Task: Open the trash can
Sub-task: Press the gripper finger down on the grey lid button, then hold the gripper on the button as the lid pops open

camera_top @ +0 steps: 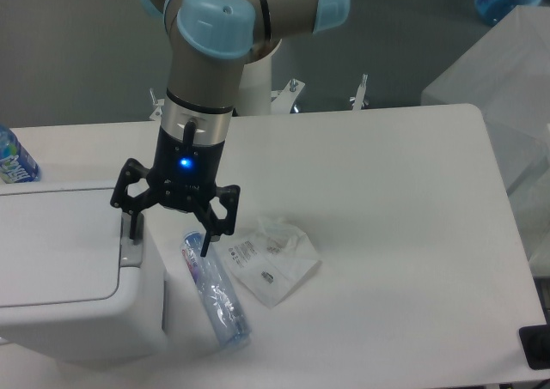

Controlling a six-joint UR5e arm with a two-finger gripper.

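Quick count of what's sitting here: one trash can (pixel 60 269), the big white boxy one with its lid down, at the left edge of the surface (pixel 387 191). One robot arm (pixel 215 54) with one end effector (pixel 170 234), two fingers on it. One clear plastic bottle (pixel 215 293) lying on its side. One crumpled clear wrapper (pixel 268 260) just beside it. One more bottle with a blue label (pixel 13 159) poking in at the far left edge, only partly visible.

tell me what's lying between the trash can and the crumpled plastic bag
A clear plastic tube lies on the table between the trash can and the bag, in the fixed camera view.
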